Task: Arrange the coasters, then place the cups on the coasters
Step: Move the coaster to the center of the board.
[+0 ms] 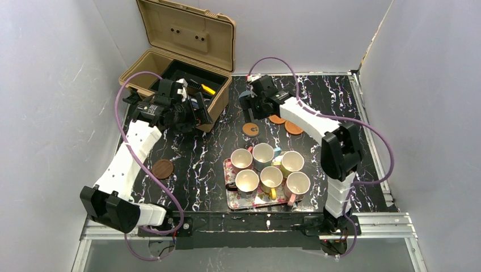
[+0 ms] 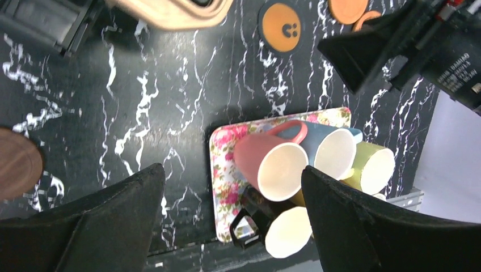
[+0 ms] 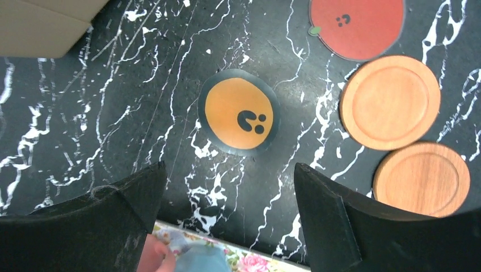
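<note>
Several cups (image 1: 263, 153) stand packed together on a floral tray (image 1: 231, 198) at the front middle. In the left wrist view a pink cup (image 2: 272, 164) and a blue one (image 2: 332, 148) show. An orange dark-rimmed coaster (image 1: 250, 130) (image 3: 239, 111) lies behind the tray, with two wooden coasters (image 1: 293, 128) (image 3: 390, 102) to its right and a red one (image 3: 357, 22) beyond. A dark brown coaster (image 1: 162, 168) lies at the left. My left gripper (image 1: 201, 113) (image 2: 232, 170) hangs open and empty by the box. My right gripper (image 1: 250, 110) (image 3: 230, 165) hovers open and empty just behind the orange coaster.
An open tan toolbox (image 1: 176, 73) with tools inside stands at the back left, close to my left gripper. Grey walls close in on both sides. The right arm's links (image 1: 340, 147) stand just right of the tray.
</note>
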